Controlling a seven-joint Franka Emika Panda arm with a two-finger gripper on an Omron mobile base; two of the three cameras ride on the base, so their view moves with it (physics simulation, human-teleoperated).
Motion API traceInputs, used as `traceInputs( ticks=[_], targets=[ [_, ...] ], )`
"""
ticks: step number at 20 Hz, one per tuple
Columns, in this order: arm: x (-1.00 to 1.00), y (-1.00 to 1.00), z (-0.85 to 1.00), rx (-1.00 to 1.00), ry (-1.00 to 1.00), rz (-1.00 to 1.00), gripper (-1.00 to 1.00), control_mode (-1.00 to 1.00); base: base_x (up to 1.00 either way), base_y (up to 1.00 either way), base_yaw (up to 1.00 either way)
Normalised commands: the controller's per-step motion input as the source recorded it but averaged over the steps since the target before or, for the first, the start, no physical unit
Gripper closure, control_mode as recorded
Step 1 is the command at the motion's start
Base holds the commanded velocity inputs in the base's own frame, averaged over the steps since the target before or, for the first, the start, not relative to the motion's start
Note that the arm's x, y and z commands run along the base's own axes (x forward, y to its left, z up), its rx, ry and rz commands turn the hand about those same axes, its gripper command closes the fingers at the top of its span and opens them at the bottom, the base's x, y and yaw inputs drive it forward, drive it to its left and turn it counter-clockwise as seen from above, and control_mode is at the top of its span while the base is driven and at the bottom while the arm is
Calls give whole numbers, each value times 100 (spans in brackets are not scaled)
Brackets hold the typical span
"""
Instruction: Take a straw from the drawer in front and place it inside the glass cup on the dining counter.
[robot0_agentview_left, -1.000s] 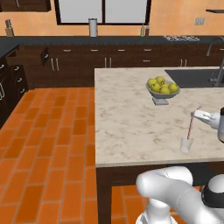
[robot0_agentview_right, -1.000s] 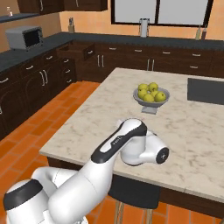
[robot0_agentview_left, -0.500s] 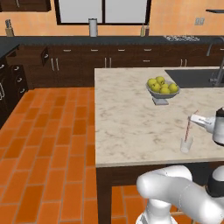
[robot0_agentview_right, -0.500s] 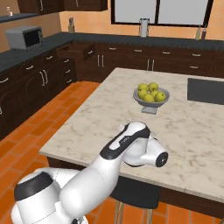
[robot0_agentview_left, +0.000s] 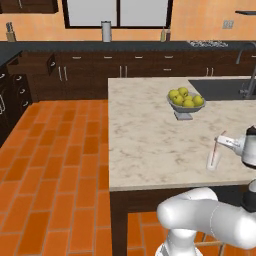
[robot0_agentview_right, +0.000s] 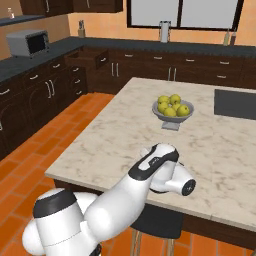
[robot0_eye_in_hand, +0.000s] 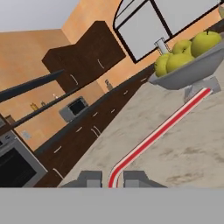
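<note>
While the gripper (robot0_eye_in_hand: 109, 178) clamps the straw (robot0_agentview_left: 215, 153) by its top, the lower end sits in the cup (robot0_agentview_left: 213, 161) near the counter's (robot0_agentview_left: 145, 140) front edge; placing step, I judge. Next: let go, lift clear.

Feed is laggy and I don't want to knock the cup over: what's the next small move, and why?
Probably open the gripper wider, then back straight off. In the left base view the straw has its lower end inside the cup, leaning toward the hand. The hand view shows it running between the fingers; whether they clamp it is unclear.
</note>
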Motion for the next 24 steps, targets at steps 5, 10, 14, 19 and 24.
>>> traceInputs(
  ticks=[5,10,14,19,24],
  targets=[
    [-53,0,-27,1,0,0,100,-100,0,0,0],
    [-44,3,-15,2,-2,0,100,-100,0,0,0],
    [0,7,-16,0,0,0,100,-100,0,0,0],
    [0,15,-17,0,0,0,100,-100,0,0,0],
    [0,0,-14,0,0,0,-100,-100,0,0,0]
  ],
)
